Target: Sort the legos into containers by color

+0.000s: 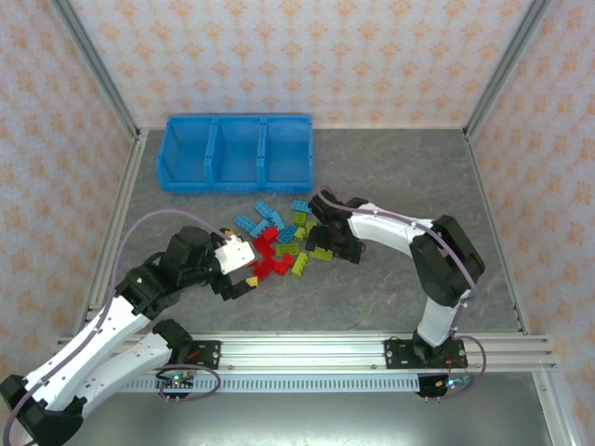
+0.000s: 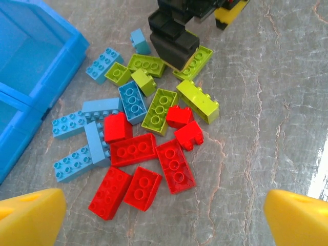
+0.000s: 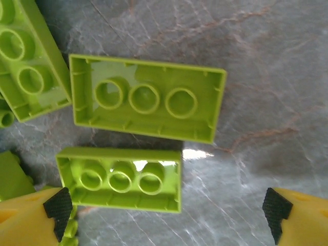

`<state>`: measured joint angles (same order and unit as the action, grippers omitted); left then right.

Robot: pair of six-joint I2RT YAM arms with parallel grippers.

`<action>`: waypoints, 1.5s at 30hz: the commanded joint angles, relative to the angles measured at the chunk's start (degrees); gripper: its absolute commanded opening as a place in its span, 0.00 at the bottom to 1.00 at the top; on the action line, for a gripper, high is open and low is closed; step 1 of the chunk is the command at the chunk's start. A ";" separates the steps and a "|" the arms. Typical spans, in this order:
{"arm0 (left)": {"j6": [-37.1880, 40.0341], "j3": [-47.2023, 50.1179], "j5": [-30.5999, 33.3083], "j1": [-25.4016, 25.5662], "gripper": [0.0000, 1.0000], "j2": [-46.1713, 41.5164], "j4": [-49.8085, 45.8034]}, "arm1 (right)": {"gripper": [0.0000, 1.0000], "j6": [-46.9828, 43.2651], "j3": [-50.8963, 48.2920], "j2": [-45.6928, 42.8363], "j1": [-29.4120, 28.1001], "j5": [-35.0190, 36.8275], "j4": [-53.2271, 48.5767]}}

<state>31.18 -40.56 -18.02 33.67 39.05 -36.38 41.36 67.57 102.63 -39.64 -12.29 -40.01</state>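
As far as I can judge, the task is only at its beginning. The long bright blue plastic tray of three open compartments [image 1: 237, 183] stands at the far side of the grey marbled desk [image 1: 400, 186]. In the top view all three compartments look empty. The small studded plastic bricks in red, light blue and lime green [image 1: 279, 243] all lie in one mixed heap in the middle of the desk, near the tray but apart from it. So every brick is left to be sorted.

The left fingers [image 2: 31, 218], with yellow tips, stand wide apart above the red bricks [image 2: 141, 169] and hold nothing. The right fingers [image 3: 294, 215], yellow with black pads, are also wide apart, low over two lime green bricks that lie hollow side up [image 3: 146, 97]. One of these lies between the fingers, but they do not clasp it.

I can read no brand, label or writing on the bricks, the tray or the arms.
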 commanded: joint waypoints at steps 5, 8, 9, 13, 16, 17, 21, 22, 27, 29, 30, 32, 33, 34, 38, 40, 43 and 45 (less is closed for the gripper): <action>1.34 0.65 1.85 0.17 1.00 -0.88 3.41 | 0.99 2.72 4.67 4.94 -2.20 1.68 1.27; 1.52 1.02 1.95 0.12 1.00 -1.31 3.68 | 0.97 2.54 4.86 6.37 -2.23 4.58 -0.73; 1.52 1.00 2.07 0.17 1.00 -1.58 3.77 | 0.94 2.58 4.60 6.49 -2.33 5.45 -1.48; 1.58 1.26 2.03 0.12 1.00 -1.99 3.82 | 0.83 3.30 2.21 5.01 -2.55 8.30 -2.31; 1.87 0.98 2.02 0.17 1.00 -1.84 3.48 | 0.74 3.60 1.17 4.14 -2.61 11.06 -3.41; 1.95 0.88 2.08 0.15 1.00 -1.81 3.27 | 0.72 3.49 1.08 3.83 -2.60 11.64 -3.61; 1.70 0.83 2.39 0.17 1.00 -2.44 2.70 | 0.67 3.06 1.67 -0.16 -2.60 12.80 -3.63; 1.63 0.99 2.64 0.17 1.00 -2.78 2.76 | 0.66 2.81 2.86 -1.68 -2.56 13.49 -4.18; 1.29 1.21 4.89 0.17 1.00 -3.58 3.74 | 0.63 -0.39 10.53 -7.64 -2.35 20.01 -2.93; 0.83 1.31 4.71 0.12 1.00 -4.05 4.69 | 0.63 -3.50 14.94 -6.49 -1.67 23.35 0.83; 0.69 1.48 4.75 0.16 1.00 -4.36 5.14 | 0.62 -4.63 17.59 -5.08 -1.00 23.63 1.92; 0.18 2.07 5.96 0.17 1.00 -4.98 6.29 | 0.62 -8.01 24.35 -0.14 0.09 24.20 4.19; -0.18 2.18 6.49 0.17 1.00 -5.24 6.57 | 0.61 -9.02 27.61 2.27 0.48 25.63 4.73; -0.68 2.25 7.30 0.17 1.00 -5.50 6.79 | 0.61 -10.21 31.79 5.49 0.97 26.40 5.08; -2.03 2.97 9.00 0.21 1.00 -6.84 7.28 | 0.60 -13.33 48.32 18.94 2.62 26.00 4.43; -2.04 3.43 9.17 0.17 1.00 -7.38 7.39 | 0.61 -15.23 56.79 25.74 2.81 25.86 3.12; -2.04 3.47 9.99 0.17 1.00 -7.28 7.73 | 0.62 -17.76 70.21 35.38 2.89 24.50 -1.00; -2.06 3.47 10.50 0.17 1.00 -6.98 7.90 | 0.64 -18.20 76.78 39.64 2.97 23.03 -3.51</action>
<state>29.87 -37.43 -9.74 33.67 32.08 -30.52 26.44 137.25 139.09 -36.53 11.22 -37.47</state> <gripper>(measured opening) 0.997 0.637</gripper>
